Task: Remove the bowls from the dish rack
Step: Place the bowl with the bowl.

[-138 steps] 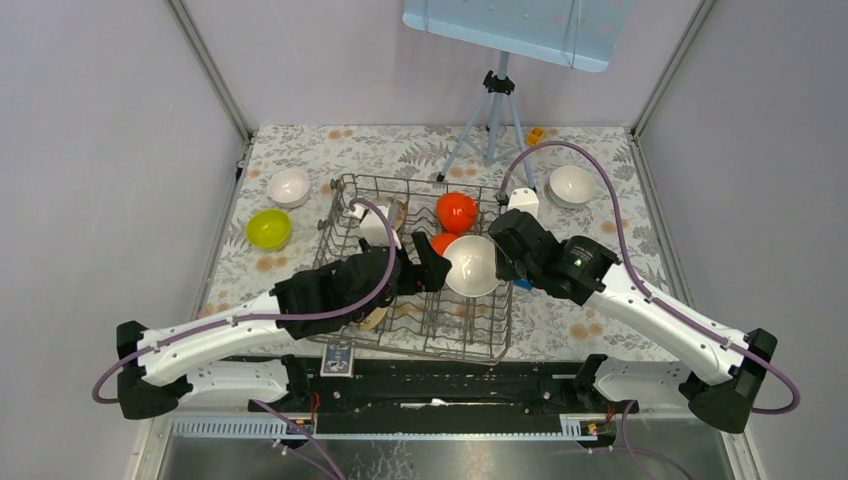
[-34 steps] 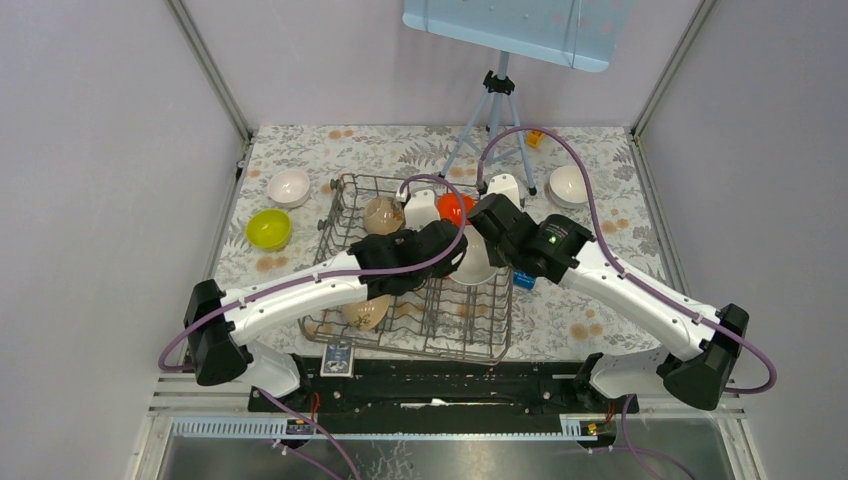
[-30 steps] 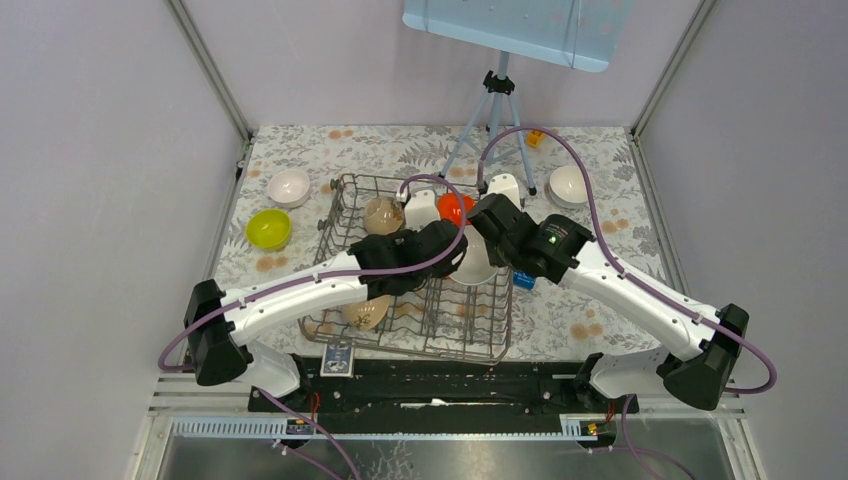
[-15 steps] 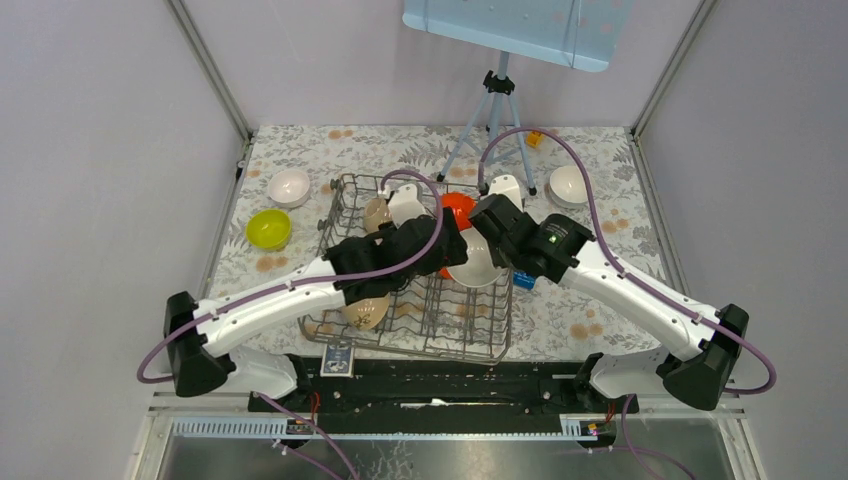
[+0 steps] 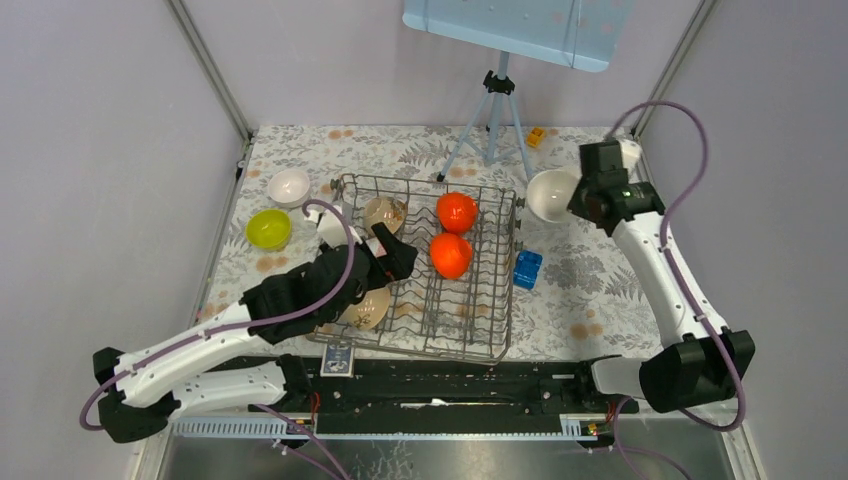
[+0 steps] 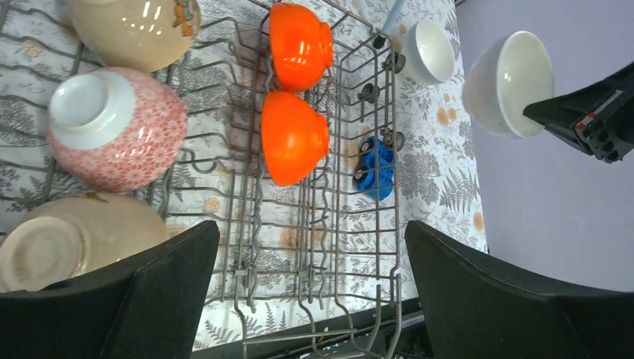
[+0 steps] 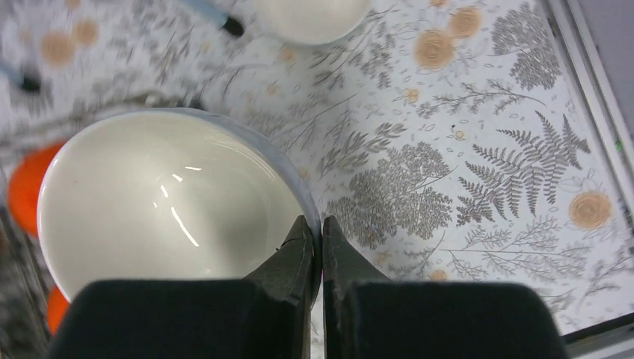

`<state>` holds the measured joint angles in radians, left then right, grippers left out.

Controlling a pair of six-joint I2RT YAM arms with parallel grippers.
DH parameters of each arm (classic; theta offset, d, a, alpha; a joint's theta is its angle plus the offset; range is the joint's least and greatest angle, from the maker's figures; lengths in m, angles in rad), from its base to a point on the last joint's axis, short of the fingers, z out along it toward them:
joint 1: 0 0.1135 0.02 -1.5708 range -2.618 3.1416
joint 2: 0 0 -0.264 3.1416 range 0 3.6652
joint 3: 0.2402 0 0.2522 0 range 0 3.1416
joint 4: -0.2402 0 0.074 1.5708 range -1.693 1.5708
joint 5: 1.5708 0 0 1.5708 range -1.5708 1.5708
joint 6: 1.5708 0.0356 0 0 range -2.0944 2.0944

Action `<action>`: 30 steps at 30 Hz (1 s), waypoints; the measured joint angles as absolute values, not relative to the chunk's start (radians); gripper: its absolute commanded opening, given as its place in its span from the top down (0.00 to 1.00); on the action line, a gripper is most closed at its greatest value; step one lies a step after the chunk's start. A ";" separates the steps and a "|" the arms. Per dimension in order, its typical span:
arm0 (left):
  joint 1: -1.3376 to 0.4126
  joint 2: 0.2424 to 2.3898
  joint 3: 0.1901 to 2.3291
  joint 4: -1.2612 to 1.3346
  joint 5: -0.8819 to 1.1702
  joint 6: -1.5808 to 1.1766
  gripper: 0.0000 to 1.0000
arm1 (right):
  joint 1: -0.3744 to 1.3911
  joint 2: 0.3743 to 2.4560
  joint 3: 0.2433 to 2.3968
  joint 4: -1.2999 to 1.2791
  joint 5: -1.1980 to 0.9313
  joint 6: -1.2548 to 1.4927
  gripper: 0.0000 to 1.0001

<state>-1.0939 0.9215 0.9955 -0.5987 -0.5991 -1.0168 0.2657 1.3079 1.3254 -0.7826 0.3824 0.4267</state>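
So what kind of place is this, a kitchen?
Probably a robot lab booth, not a kitchen: two robot arms bolted to the table, plain walls around, a tripod behind the dish rack.

Dish rack point(image 5: 466, 312) holds two orange bowls point(image 5: 451, 255), two beige bowls point(image 6: 134, 30), a pink bowl point(image 6: 112, 129); white bowl point(image 5: 545, 195) gripped aloft.

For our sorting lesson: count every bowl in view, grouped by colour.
White glossy round bowls: 3
Orange-red glossy round bowls: 2
Beige opaque round bowls: 2
Pink patterned round bowl: 1
Lime-yellow round bowl: 1
Total: 9
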 measured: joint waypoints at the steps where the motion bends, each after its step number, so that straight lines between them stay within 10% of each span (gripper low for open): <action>1: -1.093 0.890 0.969 -0.592 -0.607 -1.017 0.01 | 0.214 1.303 1.309 -0.756 0.374 0.451 1.00; 10: -1.092 0.772 0.818 -0.590 -0.613 -1.045 0.01 | -0.117 1.344 1.177 -0.646 0.327 0.639 1.00; 30: -1.092 0.677 0.709 -0.612 -0.614 -1.134 0.01 | -0.157 1.837 1.565 -0.542 0.214 0.625 1.00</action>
